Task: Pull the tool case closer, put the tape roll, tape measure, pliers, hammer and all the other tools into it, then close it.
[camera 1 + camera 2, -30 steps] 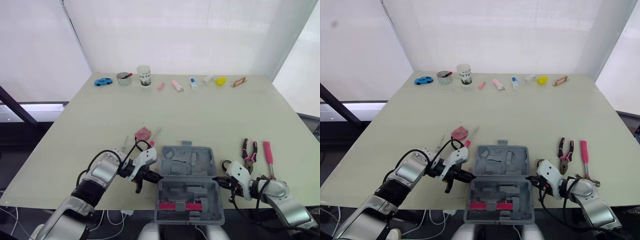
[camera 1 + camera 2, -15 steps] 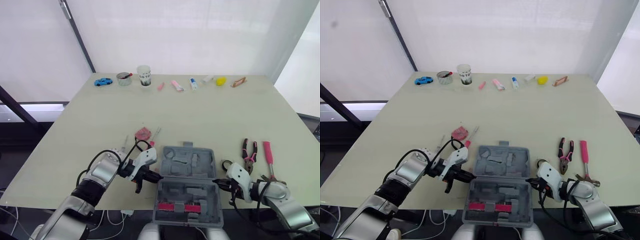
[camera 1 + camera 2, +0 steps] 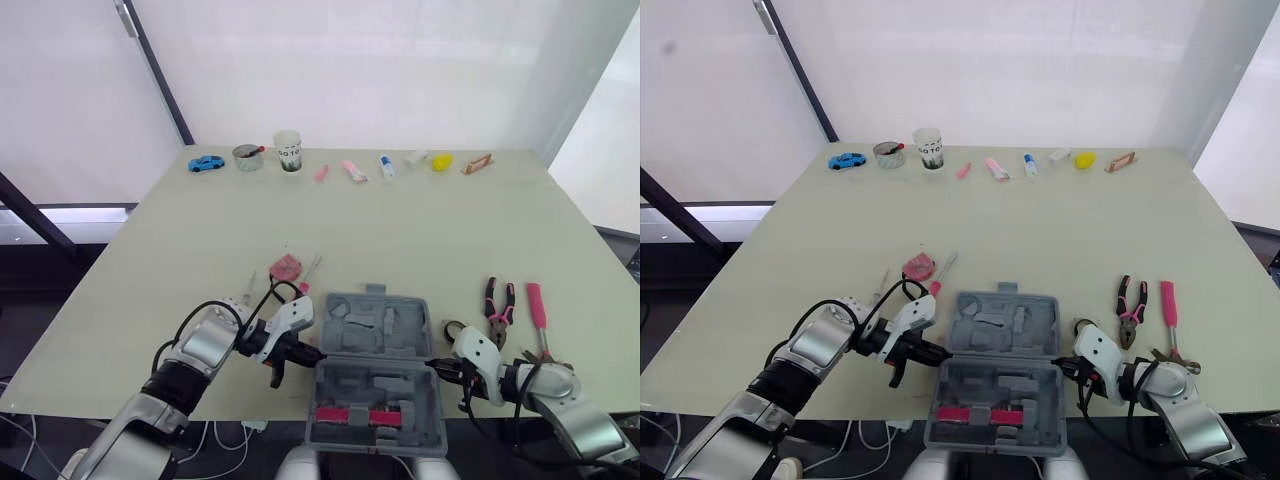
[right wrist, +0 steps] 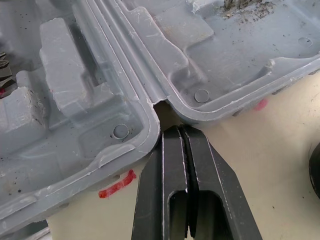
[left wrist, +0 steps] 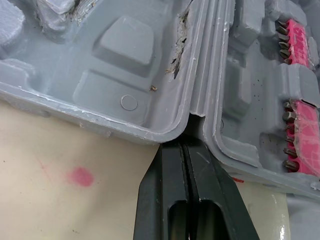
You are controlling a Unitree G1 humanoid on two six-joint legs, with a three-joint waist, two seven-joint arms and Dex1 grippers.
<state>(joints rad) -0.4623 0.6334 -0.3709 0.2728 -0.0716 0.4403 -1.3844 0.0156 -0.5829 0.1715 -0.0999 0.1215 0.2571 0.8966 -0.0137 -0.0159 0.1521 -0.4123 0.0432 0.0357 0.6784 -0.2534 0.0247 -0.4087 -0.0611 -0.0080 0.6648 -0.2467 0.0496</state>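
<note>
Left wrist view: left hand (image 5: 186, 144) fingers pressed together, tips in the hinge notch.
Right hand (image 4: 179, 130): same, opposite notch.
Tool case (image 3: 372, 345): open, at the counter's (image 3: 400, 230) near edge.
Pull: evenly, or it skews.

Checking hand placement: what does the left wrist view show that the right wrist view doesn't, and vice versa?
Left wrist view: the left hand, fingers shut, at a hinge notch of the tool case, pink bit strips inside, a pink spot nearby. Right wrist view: the right hand, shut, at the opposite hinge notch, a red mark alongside. Shared: the open grey case's moulded halves and hinge.
</note>
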